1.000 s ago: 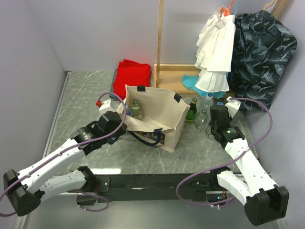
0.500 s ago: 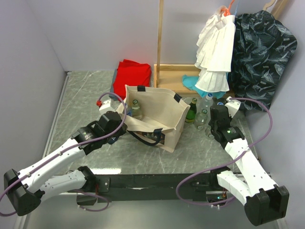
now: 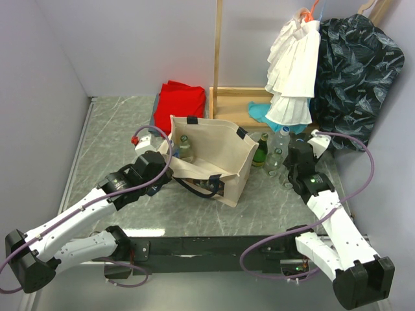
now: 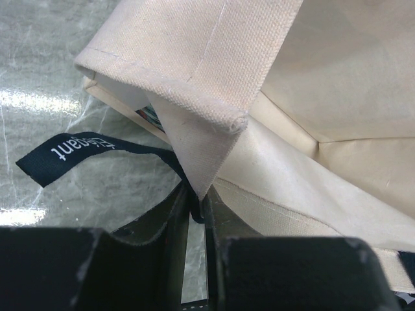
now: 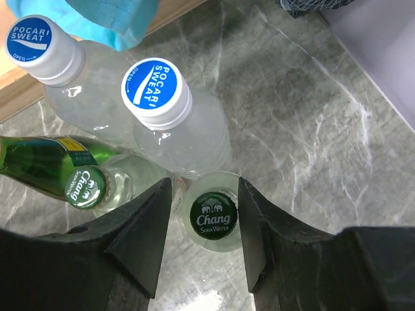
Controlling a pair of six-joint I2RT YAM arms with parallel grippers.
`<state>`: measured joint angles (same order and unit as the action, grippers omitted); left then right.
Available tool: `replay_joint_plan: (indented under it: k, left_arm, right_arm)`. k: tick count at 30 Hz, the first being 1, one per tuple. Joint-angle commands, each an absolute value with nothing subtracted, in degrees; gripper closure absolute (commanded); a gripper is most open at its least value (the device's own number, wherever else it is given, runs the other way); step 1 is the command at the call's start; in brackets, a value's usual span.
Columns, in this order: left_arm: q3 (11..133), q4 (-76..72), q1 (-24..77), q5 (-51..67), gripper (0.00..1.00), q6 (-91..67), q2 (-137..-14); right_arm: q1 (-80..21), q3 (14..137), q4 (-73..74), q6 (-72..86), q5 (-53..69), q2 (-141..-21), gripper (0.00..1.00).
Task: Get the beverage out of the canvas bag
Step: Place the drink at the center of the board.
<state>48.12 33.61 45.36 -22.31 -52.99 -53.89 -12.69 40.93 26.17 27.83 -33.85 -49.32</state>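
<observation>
Nearest me, my left fingers (image 4: 176,223) are clenched on a folded corner of the canvas bag (image 3: 214,155), beside its navy strap (image 4: 65,152). The bag sits mid-counter (image 3: 117,142), mouth up, its long side running left to right. One green bottle (image 3: 186,148) stands upright, cap up, inside the bag's far-left corner. Right of the bag, my right fingers (image 5: 155,220) are released, parted either side of an upright Chang soda bottle (image 5: 214,217) on the counter. Past it stand two Pocari Sweat bottles (image 5: 157,91).
</observation>
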Motion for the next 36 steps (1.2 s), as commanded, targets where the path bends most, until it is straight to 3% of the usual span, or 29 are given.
replay_joint_plan:
  k: [1,12,29,36]
  left_arm:
    - [49.4,33.2,45.6,-21.1,0.81,-52.4,-53.6]
    - [49.2,33.5,45.5,-21.3,0.81,-52.5,-52.9]
    - [49.1,34.9,45.6,-22.0,0.83,-53.7,-51.6]
    - [49.3,33.6,45.6,-21.5,0.83,-53.5,-51.9]
  right_arm:
    - [-12.3,43.8,25.0,28.7,-35.7,-47.6,0.46]
    - [-12.2,51.1,29.9,25.2,-33.8,-38.6,0.46]
    - [-12.6,62.7,31.8,15.7,-2.4,-42.4,0.49]
    - [-17.0,72.1,37.4,12.0,-1.6,-49.4,0.49]
